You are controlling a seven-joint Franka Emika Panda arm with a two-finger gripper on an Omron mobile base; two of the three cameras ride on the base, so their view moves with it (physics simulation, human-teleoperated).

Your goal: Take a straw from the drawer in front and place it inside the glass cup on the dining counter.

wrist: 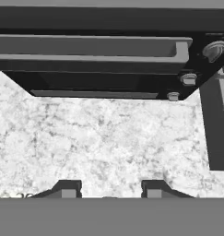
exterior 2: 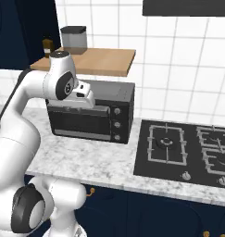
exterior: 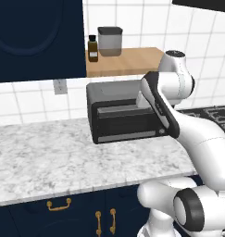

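Note:
My gripper [wrist: 109, 189] hangs over the marble worktop [wrist: 109, 138], just in front of the black toaster oven [wrist: 95, 60]. Its two dark fingertips [wrist: 67, 189] stand apart with nothing between them. In the right base view the white hand [exterior 2: 84, 96] sits in front of the oven's top edge. Below the worktop's front edge, the navy drawer [exterior: 44, 210] with a curved brass handle [exterior: 59, 204] is closed. The straw, the glass cup and the dining counter are out of view.
The toaster oven [exterior: 123, 115] stands at the back of the worktop [exterior: 53, 157]. A black gas hob [exterior 2: 188, 148] lies to its right. A wooden shelf [exterior: 128, 60] above holds a grey canister [exterior: 109, 41] and a dark bottle [exterior: 92, 48]. Navy cabinet doors with vertical brass pulls [exterior: 105, 222] sit below.

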